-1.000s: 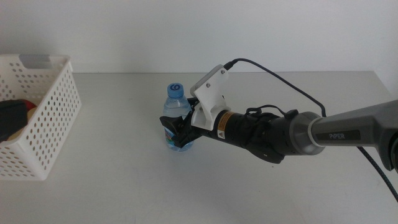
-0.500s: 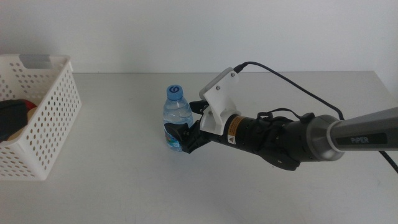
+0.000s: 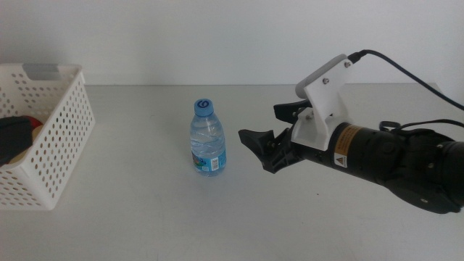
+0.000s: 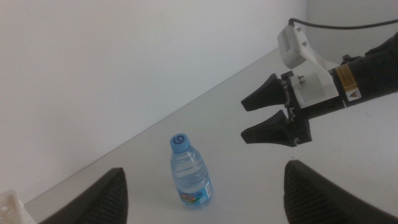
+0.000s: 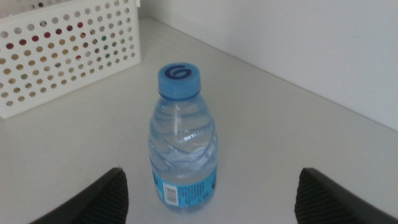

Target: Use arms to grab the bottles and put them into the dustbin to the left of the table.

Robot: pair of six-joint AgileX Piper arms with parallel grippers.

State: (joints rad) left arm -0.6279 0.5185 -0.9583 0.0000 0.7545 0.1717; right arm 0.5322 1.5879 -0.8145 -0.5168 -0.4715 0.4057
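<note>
The small blue-capped water bottle stands upright mid-table. It also shows in the left wrist view and the right wrist view. My right gripper is open and empty, a short way to the right of the bottle, with jaws pointing at it. My left gripper is open and empty, held back from the bottle, with a fingertip showing at the middle view's left edge. The white perforated dustbin stands at the table's left edge, with a red thing inside. The yellow-liquid bottle is out of view.
The off-white table ends at a white wall behind. The right arm's thick black cable arches over the table's right side. The dustbin shows beyond the bottle in the right wrist view.
My right gripper has let go of the water bottle and pulled back to the right. The bottle stays upright in the same spot.
</note>
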